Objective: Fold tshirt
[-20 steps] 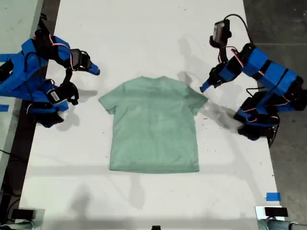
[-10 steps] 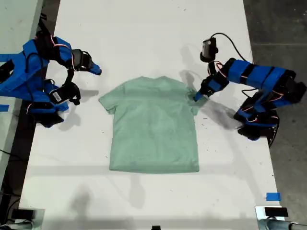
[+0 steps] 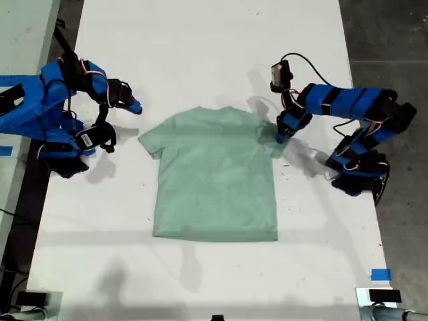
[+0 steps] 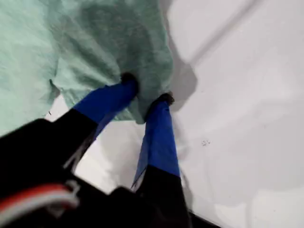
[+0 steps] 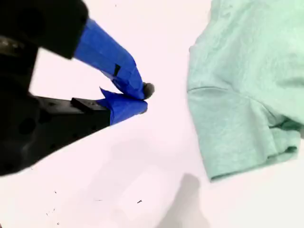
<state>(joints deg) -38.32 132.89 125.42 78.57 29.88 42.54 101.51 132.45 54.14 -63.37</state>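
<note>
Exterior view. The tshirt (image 3: 215, 177) lies flat and face up near the middle of the white table (image 3: 200, 53), collar toward the far edge, hem toward the near edge. It is pale mint green, short-sleeved and unprinted, with only faint creases. Judged by its drape, the fabric is light, limp and non-fragile; it should bend wherever lifted and trail behind a single grip point, so a hold on a sleeve or shoulder seam, or a corner of the hem, appears most suitable. One arm reaches in from the exterior view's right to the sleeve on that side. The other arm stands on the exterior view's left, clear of the garment.

First wrist view. The first gripper (image 4: 146, 94) is at the sleeve hem. Its jaws are spread slightly, with a fold of green cloth bunched between the tips. The fabric wrinkles around the tips, which confirms low stiffness. Whether the pinch is firm cannot be told.

Second wrist view. The second gripper (image 5: 141, 96) hovers over bare table, near the other sleeve but not touching it. Its jaws are pressed nearly together and hold nothing. The sleeve edge shows a stitched hem, a firmer place to grasp.
</note>
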